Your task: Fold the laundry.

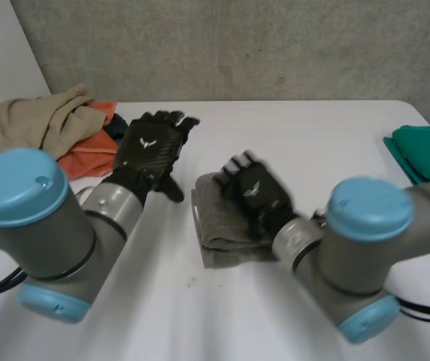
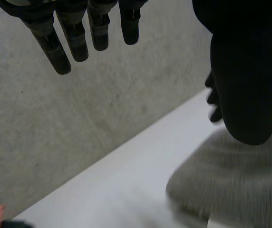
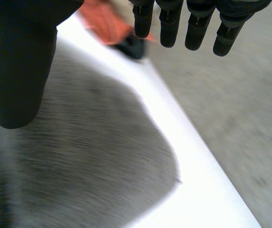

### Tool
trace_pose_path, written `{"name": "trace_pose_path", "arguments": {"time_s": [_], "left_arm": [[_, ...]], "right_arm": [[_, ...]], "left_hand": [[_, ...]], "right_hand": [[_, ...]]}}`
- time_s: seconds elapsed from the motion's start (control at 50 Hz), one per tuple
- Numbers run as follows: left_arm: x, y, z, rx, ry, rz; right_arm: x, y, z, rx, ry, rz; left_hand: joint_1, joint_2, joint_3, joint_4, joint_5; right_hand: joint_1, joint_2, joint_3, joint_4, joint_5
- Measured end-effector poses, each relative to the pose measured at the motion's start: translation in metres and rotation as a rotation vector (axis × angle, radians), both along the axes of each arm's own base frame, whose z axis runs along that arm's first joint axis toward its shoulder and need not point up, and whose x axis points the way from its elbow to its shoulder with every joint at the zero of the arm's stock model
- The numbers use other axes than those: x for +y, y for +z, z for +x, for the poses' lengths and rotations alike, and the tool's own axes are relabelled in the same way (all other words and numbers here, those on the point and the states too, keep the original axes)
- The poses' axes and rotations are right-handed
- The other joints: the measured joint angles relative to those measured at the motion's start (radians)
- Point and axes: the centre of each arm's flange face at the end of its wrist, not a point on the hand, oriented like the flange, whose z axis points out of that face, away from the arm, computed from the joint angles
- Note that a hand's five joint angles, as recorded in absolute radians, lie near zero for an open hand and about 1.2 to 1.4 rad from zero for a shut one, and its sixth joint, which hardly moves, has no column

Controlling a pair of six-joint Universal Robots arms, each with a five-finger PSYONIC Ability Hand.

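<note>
The folded grey towel point(image 1: 219, 233) lies near the middle of the white surface point(image 1: 305, 135). The right hand point(image 1: 254, 192) is over the towel's far half, palm down. In the right wrist view its fingers point(image 3: 198, 26) are straight and spread apart from the thumb point(image 3: 17, 61), clamped on nothing, with the towel's rounded edge under the palm. Whether the palm touches the cloth cannot be told.

The left hand point(image 1: 151, 147) is just beside the towel, on the side toward the laundry pile, and apart from it. Its fingers point(image 2: 74, 38) are straight and relaxed and hold nothing.

At the surface's far left corner lies a heap of 3 pieces: a beige cloth point(image 1: 34, 120) on top, an orange cloth point(image 1: 87, 158) under it, and a dark item point(image 1: 114, 129) at their edge, close to the left hand's fingertips. A folded green cloth point(image 1: 425, 150) lies at the right edge, well apart from both hands.

The head view alone takes in the green cloth. The left wrist view shows the towel below the thumb and a concrete wall point(image 2: 102, 104) behind the surface.
</note>
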Motion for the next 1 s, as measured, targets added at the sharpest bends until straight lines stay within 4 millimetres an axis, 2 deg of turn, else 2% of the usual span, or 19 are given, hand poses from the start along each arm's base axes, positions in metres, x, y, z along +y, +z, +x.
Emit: {"name": "trace_pose_path", "arguments": {"time_s": [0.08, 0.12, 0.22, 0.28, 0.36, 0.38, 0.48, 0.6, 0.7, 0.74, 0.82, 0.9, 1.0], "left_arm": [[-0.003, 0.010, -0.019, 0.090, -0.041, 0.019], [-0.003, 0.012, -0.030, 0.117, -0.064, 0.029], [-0.001, -0.001, -0.062, 0.110, -0.124, 0.095], [-0.001, -0.025, -0.079, 0.060, -0.126, 0.161], [-0.005, -0.053, -0.085, -0.008, -0.078, 0.220], [-0.007, -0.065, -0.085, -0.046, -0.047, 0.240], [-0.012, -0.093, -0.074, -0.194, 0.028, 0.278], [-0.010, -0.103, -0.060, -0.335, 0.051, 0.317], [-0.007, -0.090, -0.055, -0.347, 0.048, 0.317], [-0.006, -0.054, -0.053, -0.285, 0.047, 0.266], [-0.004, -0.011, -0.051, -0.187, 0.040, 0.184], [0.000, 0.023, -0.049, -0.099, -0.004, 0.106], [0.004, 0.047, -0.045, -0.042, -0.120, 0.052]], "right_arm": [[-0.027, 0.032, -0.023, -0.188, -0.125, 0.099], [-0.035, 0.042, -0.032, -0.257, -0.157, 0.153], [-0.050, 0.047, -0.042, -0.319, -0.207, 0.310], [-0.062, 0.036, -0.045, -0.291, -0.243, 0.425], [-0.072, 0.021, -0.045, -0.246, -0.272, 0.515], [-0.078, 0.012, -0.045, -0.220, -0.284, 0.556], [-0.087, -0.013, -0.042, -0.150, -0.306, 0.635], [-0.092, -0.026, -0.042, -0.062, -0.307, 0.642], [-0.094, -0.017, -0.043, -0.018, -0.300, 0.571], [-0.094, 0.001, -0.043, -0.008, -0.298, 0.467], [-0.089, 0.026, -0.045, -0.016, -0.302, 0.312], [-0.072, 0.039, -0.045, -0.018, -0.282, 0.191], [-0.035, 0.031, -0.041, -0.011, -0.215, 0.117]], "left_hand": [[0.000, 0.000, 0.000, 0.000, 0.000], [0.000, 0.000, 0.000, 0.000, 0.000], [0.000, 0.000, 0.000, 0.000, 0.000], [0.000, 0.000, 0.000, 0.000, 0.000], [0.000, 0.000, 0.000, 0.000, 0.000], [0.002, 0.000, 0.000, 0.000, 0.000], [0.003, 0.000, 0.000, 0.001, 0.000], [0.003, 0.000, 0.000, 0.000, 0.000], [0.000, 0.000, 0.000, 0.000, 0.000], [-0.001, 0.000, 0.000, 0.000, -0.001], [-0.001, 0.000, 0.000, 0.000, -0.002], [-0.001, 0.000, 0.000, 0.000, -0.002], [-0.001, 0.000, 0.000, 0.000, -0.002]], "right_hand": [[0.000, 0.000, 0.000, 0.000, 0.000], [0.000, 0.000, 0.000, 0.000, 0.000], [0.000, 0.000, 0.000, 0.000, 0.000], [0.000, 0.000, 0.000, 0.000, 0.000], [0.000, 0.000, 0.000, 0.000, 0.000], [0.000, 0.000, 0.000, 0.000, 0.000], [0.000, 0.000, 0.000, 0.000, 0.000], [-0.002, -0.001, 0.000, 0.000, 0.000], [-0.002, -0.001, 0.000, 0.000, 0.000], [-0.002, -0.001, 0.000, 0.000, 0.000], [-0.002, -0.001, 0.000, 0.000, 0.000], [-0.002, -0.001, 0.000, 0.000, 0.000], [-0.002, -0.001, 0.000, 0.000, 0.000]]}}
